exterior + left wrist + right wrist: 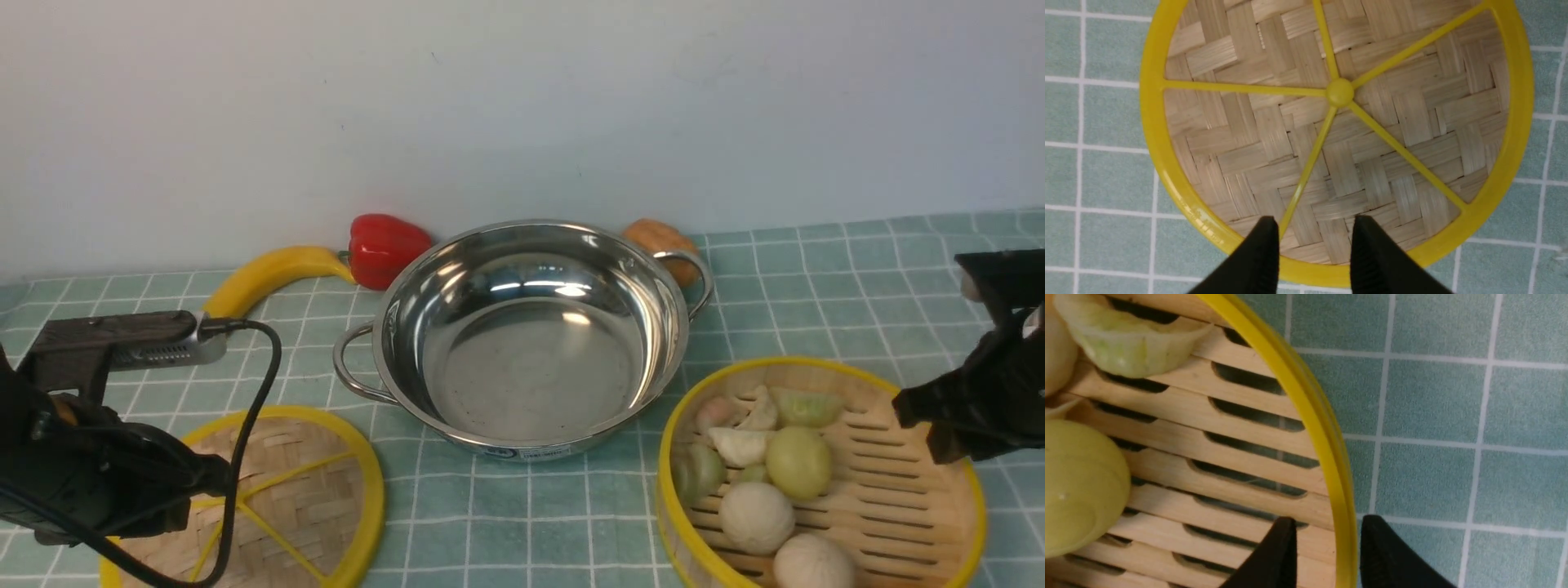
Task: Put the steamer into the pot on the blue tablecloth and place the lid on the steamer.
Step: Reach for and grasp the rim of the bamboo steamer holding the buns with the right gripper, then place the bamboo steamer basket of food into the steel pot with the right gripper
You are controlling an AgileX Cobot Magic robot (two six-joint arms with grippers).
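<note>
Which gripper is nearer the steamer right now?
Right. The right gripper straddles the yellow rim of the steamer, jaws open; the left gripper hovers over the lid, left of the pot.

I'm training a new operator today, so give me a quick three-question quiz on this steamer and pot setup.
1. True or false: the steamer sits inside the pot.
2. The right tool's jaws straddle: A the steamer's yellow rim, B the pot's handle, C nothing.
3. What lies under the left tool?
Key: 1 false, it rests on the tablecloth beside the pot. 2 A. 3 the lid.
</note>
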